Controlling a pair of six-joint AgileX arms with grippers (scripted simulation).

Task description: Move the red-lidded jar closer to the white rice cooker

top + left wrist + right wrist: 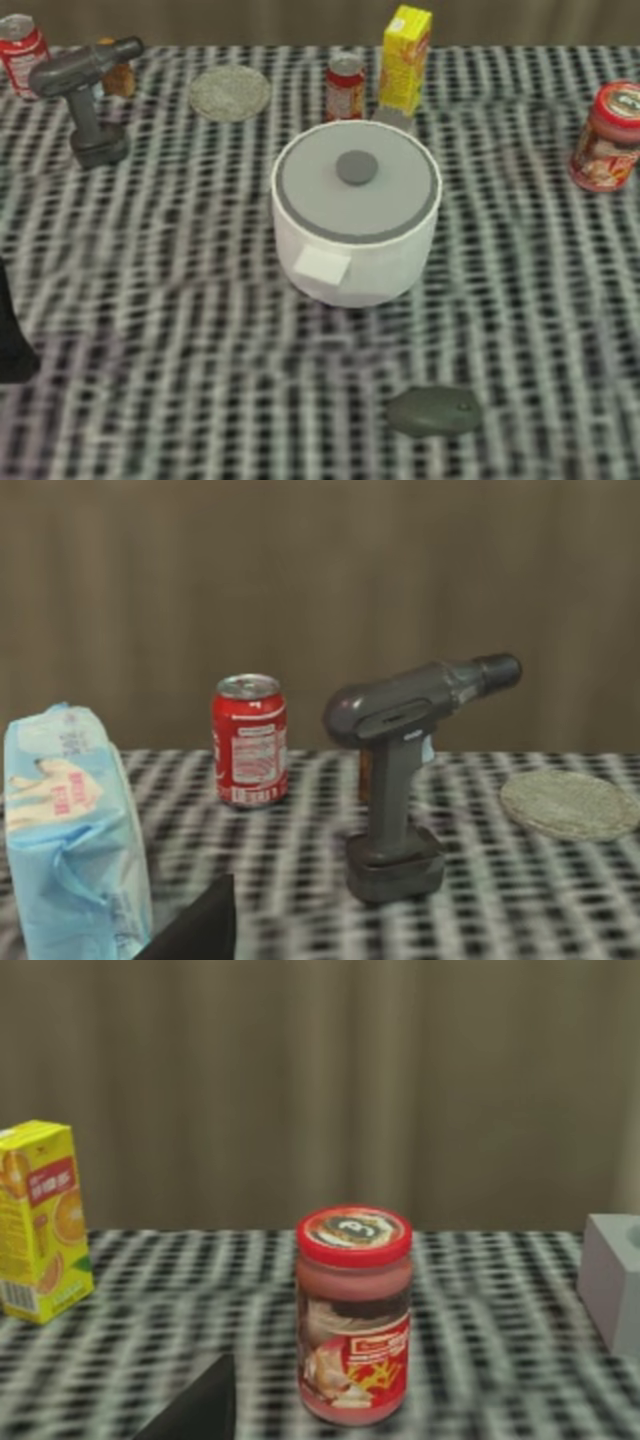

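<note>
The red-lidded jar (607, 137) stands upright at the table's far right edge, well to the right of the white rice cooker (355, 210), which sits mid-table with its grey knob on top. In the right wrist view the jar (353, 1315) is straight ahead and apart from my right gripper (195, 1408), of which only a dark corner shows. The right arm is outside the top view. My left arm (12, 335) is parked at the table's left edge, and a dark corner of the left gripper (195, 930) shows in its wrist view.
Behind the cooker stand a slim red can (345, 87) and a yellow carton (404, 60). A grey drill (90, 95), another red can (20, 52) and a grey disc (231, 92) sit at the back left. A grey mouse (435, 410) lies in front. A blue bag (70, 830) stands near the left gripper.
</note>
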